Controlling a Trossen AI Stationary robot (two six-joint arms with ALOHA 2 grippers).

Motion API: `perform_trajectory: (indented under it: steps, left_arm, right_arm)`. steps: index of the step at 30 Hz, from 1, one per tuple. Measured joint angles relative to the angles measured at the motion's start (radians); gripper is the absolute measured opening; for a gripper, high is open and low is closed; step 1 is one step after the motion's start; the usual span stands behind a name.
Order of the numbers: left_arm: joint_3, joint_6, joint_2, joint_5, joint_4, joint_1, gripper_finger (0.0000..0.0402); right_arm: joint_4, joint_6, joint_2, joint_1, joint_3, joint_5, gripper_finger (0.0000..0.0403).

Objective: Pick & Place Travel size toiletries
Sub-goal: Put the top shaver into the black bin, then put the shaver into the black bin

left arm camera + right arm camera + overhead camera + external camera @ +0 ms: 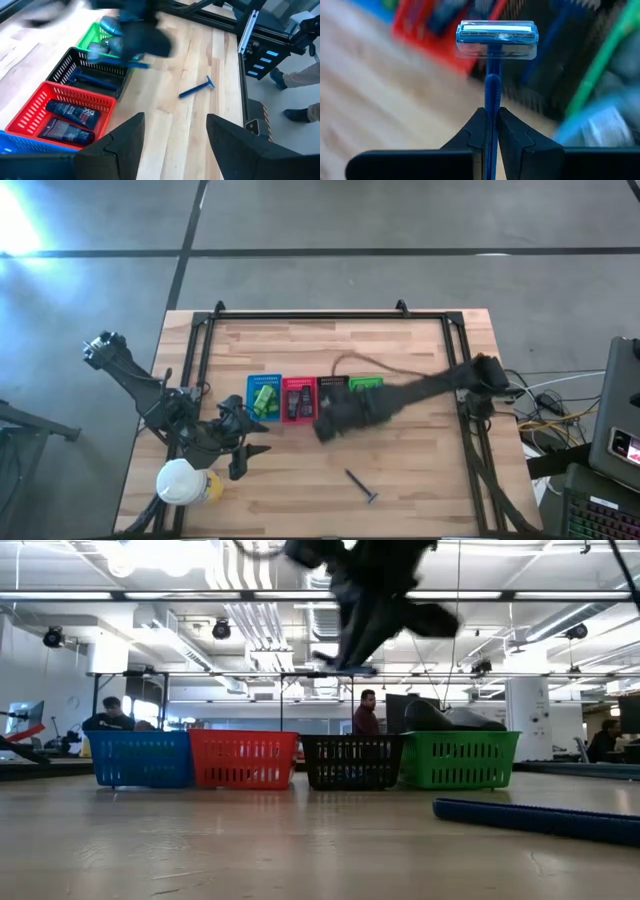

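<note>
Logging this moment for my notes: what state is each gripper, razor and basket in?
Right gripper: shut on held razor, near the black basket.
Left gripper: open, empty.
Loose razor: lying on the table.
Red basket: holds dark packets.

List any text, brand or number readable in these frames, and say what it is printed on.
"DSC": on the upper dark packet in the red basket, left wrist view.
The lower dark packet has print too small to read.
The held razor shows no text.
Nothing else is legible.
</note>
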Motion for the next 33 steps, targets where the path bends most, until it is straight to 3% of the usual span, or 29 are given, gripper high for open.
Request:
perform_trajectory:
  steps: [7, 22, 28, 33]
  left_arm:
    - [0.000, -0.008, 0.000, 0.002, 0.000, -0.001, 0.0218]
    - [0.000, 0.017, 0.000, 0.005, 0.000, -0.002, 0.0218]
    - [0.000, 0.024, 0.000, 0.005, -0.004, -0.002, 0.0218]
    - [0.000, 0.038, 0.000, 0.005, -0.004, -0.002, 0.0218]
  right_arm:
    - [0.025, -0.015, 0.058, -0.165, -0.002, -0.046, 0.0035]
    - [-0.012, 0.008, 0.095, -0.182, -0.003, -0.032, 0.0152]
    - [-0.038, -0.213, 0.011, -0.063, -0.001, -0.021, 0.0199]
    - [-0.115, -0.269, 0.012, 0.112, -0.002, -0.110, 0.0217]
